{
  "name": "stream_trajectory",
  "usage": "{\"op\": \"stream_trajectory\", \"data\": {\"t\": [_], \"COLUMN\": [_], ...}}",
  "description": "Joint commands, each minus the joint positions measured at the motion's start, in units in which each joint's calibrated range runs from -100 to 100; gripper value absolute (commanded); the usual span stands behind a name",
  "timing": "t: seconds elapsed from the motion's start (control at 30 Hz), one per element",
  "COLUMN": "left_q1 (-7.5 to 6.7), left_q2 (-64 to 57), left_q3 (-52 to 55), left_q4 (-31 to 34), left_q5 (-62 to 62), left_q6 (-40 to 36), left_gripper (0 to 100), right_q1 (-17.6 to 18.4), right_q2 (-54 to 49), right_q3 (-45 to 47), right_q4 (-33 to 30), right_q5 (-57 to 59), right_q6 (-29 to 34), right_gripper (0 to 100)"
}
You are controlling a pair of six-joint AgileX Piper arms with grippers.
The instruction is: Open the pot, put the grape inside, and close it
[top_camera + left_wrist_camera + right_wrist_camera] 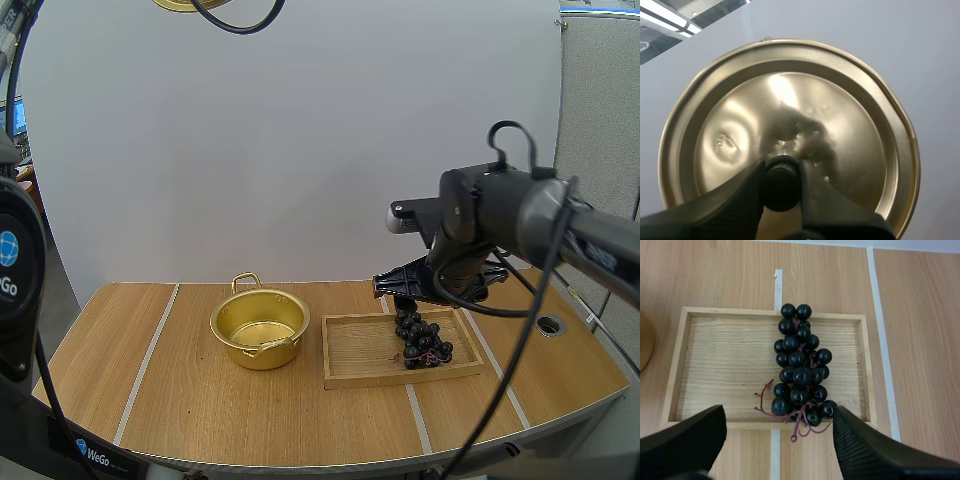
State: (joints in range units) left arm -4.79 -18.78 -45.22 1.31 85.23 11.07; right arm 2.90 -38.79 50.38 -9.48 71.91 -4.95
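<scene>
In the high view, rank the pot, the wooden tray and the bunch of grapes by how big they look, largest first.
1. wooden tray
2. pot
3. bunch of grapes, lying in the tray
All three sit at a similar distance from the camera, so the order looks safe.

My workplace looks like a lab test station: a striped wooden desk, plain white backdrop behind it, grey partition panel right of it.

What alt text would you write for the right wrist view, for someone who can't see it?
A bunch of dark grapes lies in a wooden tray on a wood-grain table. The right gripper hovers above the grapes, open wide.
</scene>
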Motion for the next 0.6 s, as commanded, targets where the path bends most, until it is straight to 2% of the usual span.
{"op": "stream_trajectory", "data": {"t": [0.0,0.13,0.33,0.4,0.57], "left_q1": [-0.14,-0.14,-0.14,-0.14,-0.14], "left_q2": [-0.51,-0.51,-0.51,-0.51,-0.51], "left_q3": [-0.4,-0.4,-0.4,-0.4,-0.4], "left_q4": [0.73,0.73,0.73,0.73,0.73], "left_q5": [-2.29,-2.29,-2.29,-2.29,-2.29], "left_q6": [-0.36,-0.36,-0.36,-0.36,-0.36], "left_gripper": [0,0,0,0,0], "right_q1": [-0.87,-2.94,-7.03,-7.59,-7.62], "right_q2": [3.56,8.48,14.54,16.27,20.04], "right_q3": [-1.8,-4.13,-7.23,-7.23,-7.23], "right_q4": [-0.25,0.28,9.48,11.43,11.43], "right_q5": [-3.13,-5.13,-5.63,-5.84,-6.01], "right_q6": [-0.05,-2.05,-12.26,-14.31,-14.93], "right_gripper": [100,100,100,100,100]}}
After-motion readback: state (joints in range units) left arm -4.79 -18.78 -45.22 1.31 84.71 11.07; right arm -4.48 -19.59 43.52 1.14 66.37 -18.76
